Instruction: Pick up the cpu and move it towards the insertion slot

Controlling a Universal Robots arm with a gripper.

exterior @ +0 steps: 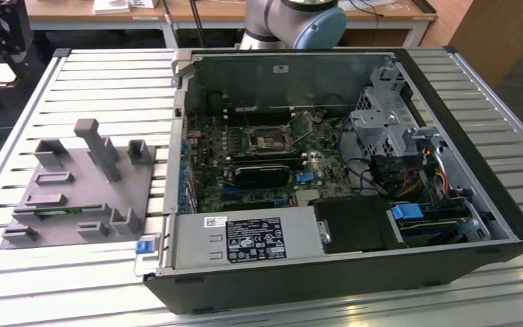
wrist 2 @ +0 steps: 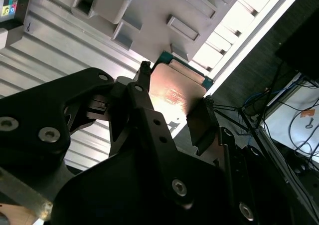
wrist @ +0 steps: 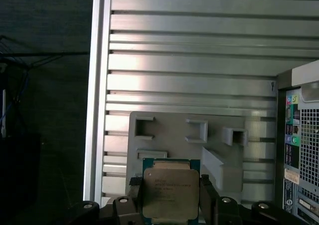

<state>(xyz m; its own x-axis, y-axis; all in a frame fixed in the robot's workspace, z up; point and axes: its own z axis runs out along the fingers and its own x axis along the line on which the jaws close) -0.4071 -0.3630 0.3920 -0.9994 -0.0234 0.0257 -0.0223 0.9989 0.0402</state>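
The cpu (wrist: 170,192) is a flat square chip with a pale silver lid and a green rim. It is clamped by two opposite edges between the black fingers (wrist: 207,194) of my gripper (wrist: 170,200), which is shut on it. In the second wrist view the cpu (wrist 2: 174,90) glints between the same fingers (wrist 2: 199,125) of the gripper (wrist 2: 174,103). It hangs in the air above the grey fixture plate (wrist: 184,135). The insertion slot (exterior: 268,141) is the square socket with a dark centre on the motherboard inside the open computer case (exterior: 334,170).
The grey fixture plate (exterior: 80,184) with upright blocks lies on the slatted metal table (exterior: 107,75), at the exterior view's left of the case. A black card (exterior: 259,176) sits just below the socket. Drive cages and cables (exterior: 407,157) fill the case's right side.
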